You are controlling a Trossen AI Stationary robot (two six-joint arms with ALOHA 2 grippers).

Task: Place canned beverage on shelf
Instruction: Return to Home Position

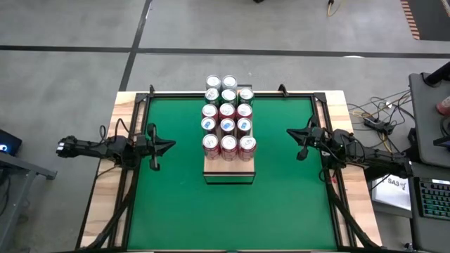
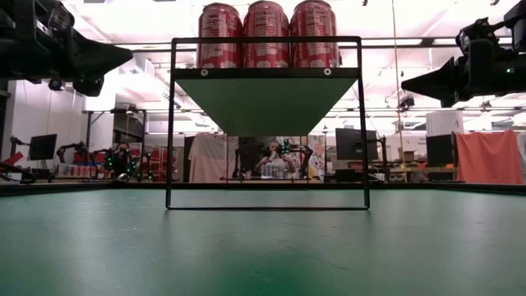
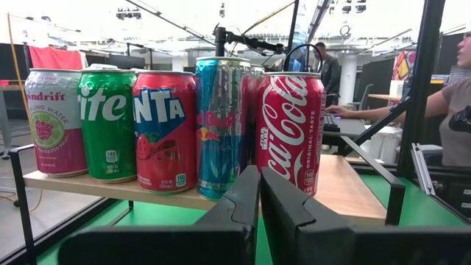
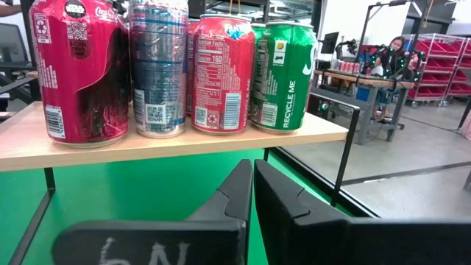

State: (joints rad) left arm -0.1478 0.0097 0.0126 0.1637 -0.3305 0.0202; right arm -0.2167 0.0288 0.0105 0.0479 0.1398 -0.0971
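My left gripper, fingers pressed together and holding nothing, hovers over the green table, apart from the shelf on its left. My right gripper, also closed and empty, hovers on its right. Between them, mid-table, the wooden shelf carries upright cans in rows of three.

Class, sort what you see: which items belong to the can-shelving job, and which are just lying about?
Job: shelf, cans standing on it, left gripper, right gripper.
Lying about: keyboard, cables, white box beside the table.
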